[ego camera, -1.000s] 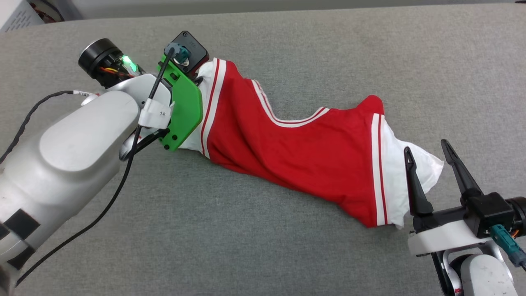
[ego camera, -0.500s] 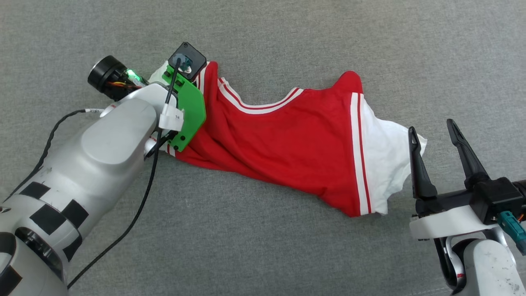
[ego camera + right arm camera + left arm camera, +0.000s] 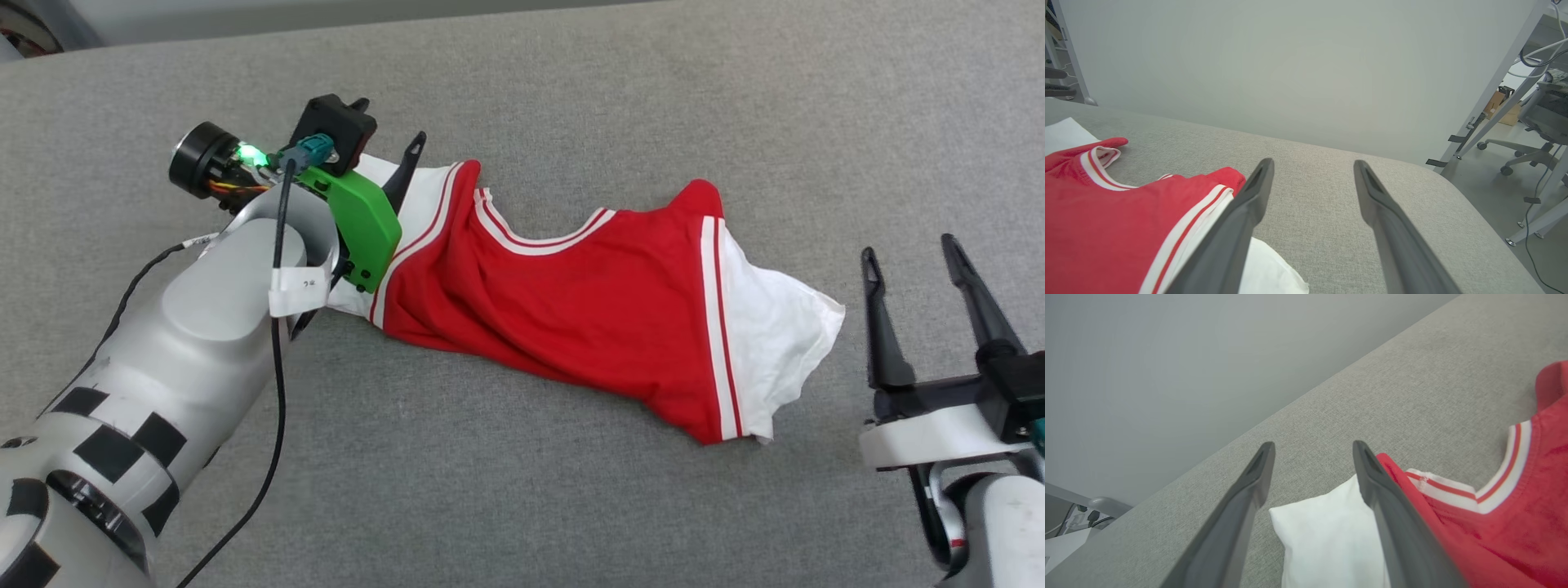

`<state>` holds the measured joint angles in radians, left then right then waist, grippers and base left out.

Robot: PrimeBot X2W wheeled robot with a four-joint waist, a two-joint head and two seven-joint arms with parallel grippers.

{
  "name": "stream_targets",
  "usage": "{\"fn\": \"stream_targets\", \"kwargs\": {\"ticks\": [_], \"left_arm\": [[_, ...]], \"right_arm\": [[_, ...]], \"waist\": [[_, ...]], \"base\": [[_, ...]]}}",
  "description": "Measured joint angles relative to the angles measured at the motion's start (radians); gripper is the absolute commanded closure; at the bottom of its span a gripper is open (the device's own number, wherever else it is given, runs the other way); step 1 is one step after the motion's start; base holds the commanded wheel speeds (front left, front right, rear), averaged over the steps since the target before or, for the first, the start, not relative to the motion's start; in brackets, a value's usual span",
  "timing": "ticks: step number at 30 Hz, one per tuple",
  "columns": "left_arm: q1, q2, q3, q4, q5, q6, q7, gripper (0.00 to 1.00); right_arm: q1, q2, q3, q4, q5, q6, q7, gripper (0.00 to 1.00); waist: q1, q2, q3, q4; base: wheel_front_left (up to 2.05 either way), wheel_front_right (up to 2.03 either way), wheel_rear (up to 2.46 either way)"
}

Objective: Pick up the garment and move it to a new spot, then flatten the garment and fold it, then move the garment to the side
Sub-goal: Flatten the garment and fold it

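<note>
Garment [image 3: 571,302] let go, left gripper [image 3: 1313,446] now spread over white sleeve [image 3: 1325,539]

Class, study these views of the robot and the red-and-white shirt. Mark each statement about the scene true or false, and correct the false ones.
1. The garment lies on the grey padded surface. True.
2. The left gripper is clamped shut on the garment. False: its fingers stand apart.
3. The right gripper is open, beside the garment. True.
4. The garment is folded into a neat square. False: it lies stretched out, wrinkled and unfolded.
</note>
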<state>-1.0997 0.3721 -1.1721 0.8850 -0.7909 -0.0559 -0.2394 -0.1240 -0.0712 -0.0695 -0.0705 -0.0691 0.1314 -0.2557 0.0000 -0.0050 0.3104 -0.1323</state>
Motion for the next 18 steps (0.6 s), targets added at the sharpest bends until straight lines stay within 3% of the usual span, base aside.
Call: {"fn": "stream_targets", "kwargs": {"ticks": [3,6,7,10,18], "left_arm": [[0.034,0.027,0.067,-0.072,0.0,0.062,-0.016,0.0],[0.096,0.078,0.181,-0.229,0.031,0.144,-0.017,0.0],[0.171,0.116,0.258,-0.34,0.076,0.202,-0.017,0.0],[0.312,0.153,0.35,-0.472,0.122,0.267,-0.017,0.0],[0.641,0.16,0.532,-0.724,0.241,0.401,-0.017,0.0]], "right_arm": [[0.0,-0.043,-0.029,-0.002,0.0,0.0,0.0,0.0],[-0.003,-0.087,-0.043,0.002,0.006,0.0,0.0,0.0],[-0.008,-0.125,-0.04,0.017,0.021,0.0,0.002,0.0],[-0.033,-0.177,-0.03,0.025,0.052,0.0,0.033,0.0],[-0.093,-0.321,0.051,0.018,0.219,0.0,0.277,0.0]], "waist": [[0.0,0.0,-0.038,0.015],[0.0,0.0,-0.073,0.034],[0.0,0.0,-0.097,0.049],[0.0,0.0,-0.128,0.071],[0.0,0.0,-0.189,0.135]], "base": [[0.0,0.0,0.0],[0.0,0.0,0.0],[0.0,0.0,0.0],[0.0,0.0,0.0],[0.0,0.0,0.0]]}}
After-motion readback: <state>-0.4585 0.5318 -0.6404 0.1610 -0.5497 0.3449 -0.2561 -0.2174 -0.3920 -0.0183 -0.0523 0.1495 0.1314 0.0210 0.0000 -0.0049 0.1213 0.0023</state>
